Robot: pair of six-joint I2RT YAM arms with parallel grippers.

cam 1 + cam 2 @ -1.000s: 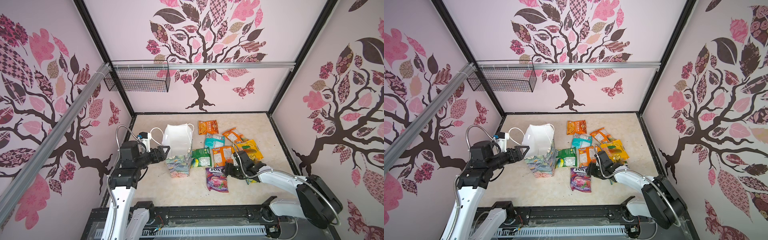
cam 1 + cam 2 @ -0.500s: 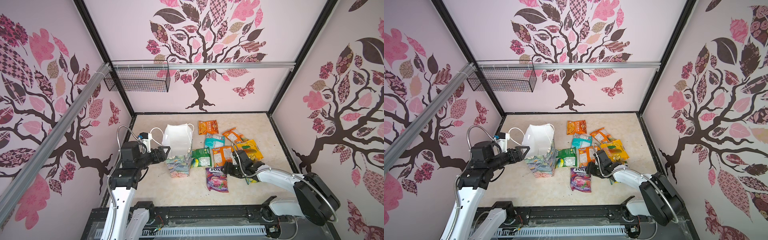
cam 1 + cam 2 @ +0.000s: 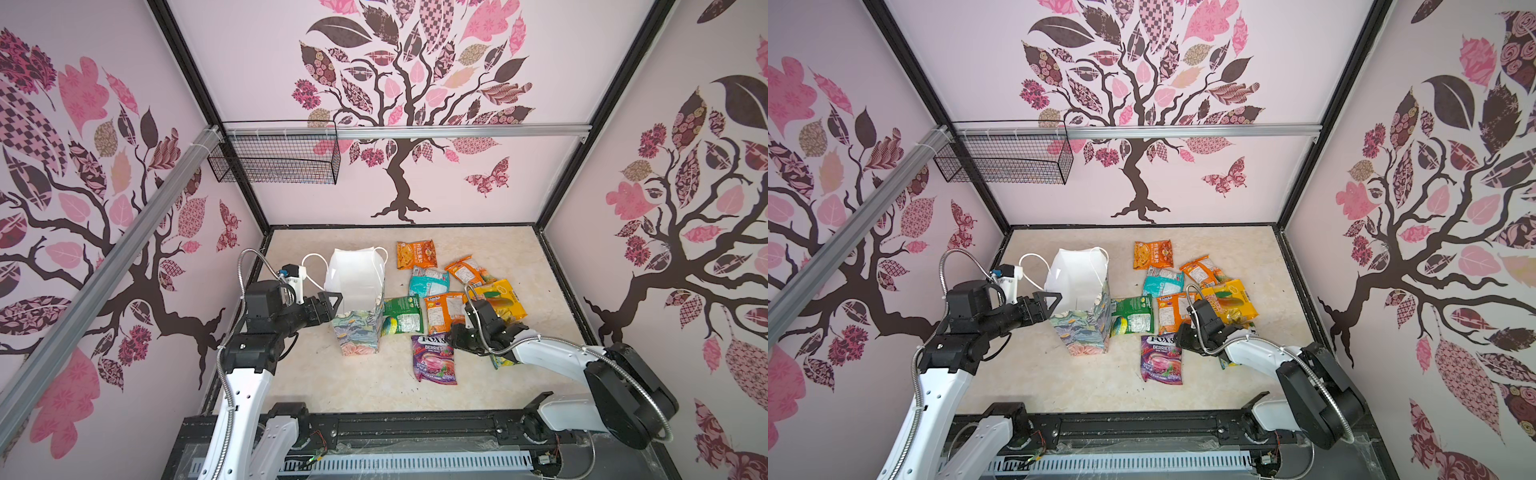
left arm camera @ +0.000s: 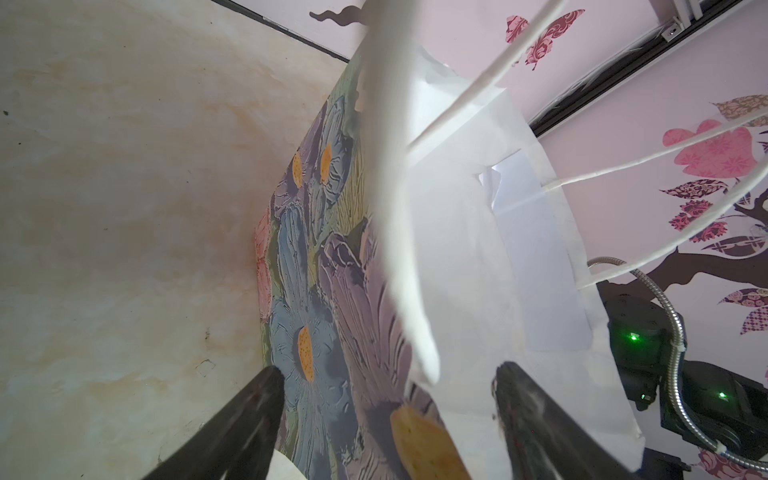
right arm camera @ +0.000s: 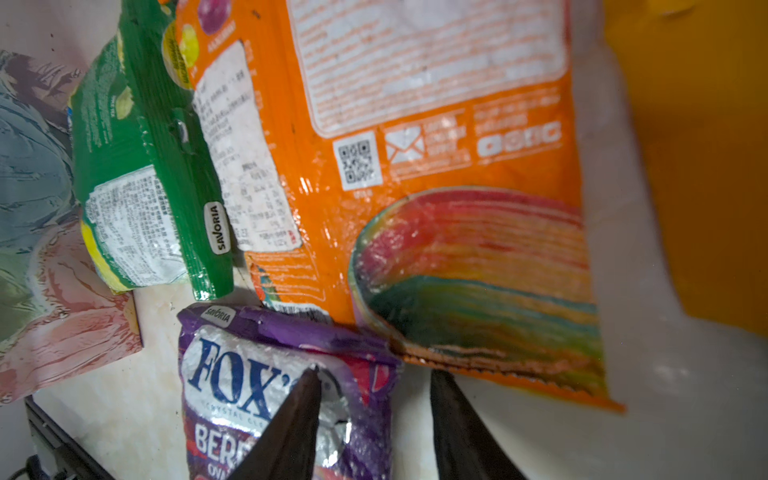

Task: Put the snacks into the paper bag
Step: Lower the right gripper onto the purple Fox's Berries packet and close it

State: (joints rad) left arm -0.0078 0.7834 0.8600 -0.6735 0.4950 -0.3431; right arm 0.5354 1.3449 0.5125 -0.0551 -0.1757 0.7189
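Note:
The paper bag (image 3: 359, 328) (image 3: 1084, 328) stands upright left of centre, its white mouth open. My left gripper (image 3: 332, 303) (image 3: 1052, 301) (image 4: 386, 374) is open at the bag's left rim, one jaw outside the printed wall (image 4: 316, 270) and one inside. Several snacks lie flat to the bag's right: a green packet (image 3: 401, 313), orange ones (image 3: 444, 311), a teal one (image 3: 428, 282) and a yellow one (image 3: 500, 299). My right gripper (image 3: 453, 334) (image 3: 1179, 336) (image 5: 374, 372) is low over the top corner of the purple FOX'S packet (image 3: 434, 359) (image 5: 232, 386). It is open, with that corner between the jaws and a gap showing.
A black wire basket (image 3: 274, 158) hangs from the rail on the back wall, high above the table. A yellow-green packet (image 3: 503, 361) lies partly under my right arm. Walls close in three sides, and the black base rail (image 3: 415, 424) runs along the front.
My right gripper's jaws have narrowed around the purple packet's corner, and the arm has edged slightly left. The left arm has edged slightly right, and the bag has not moved.

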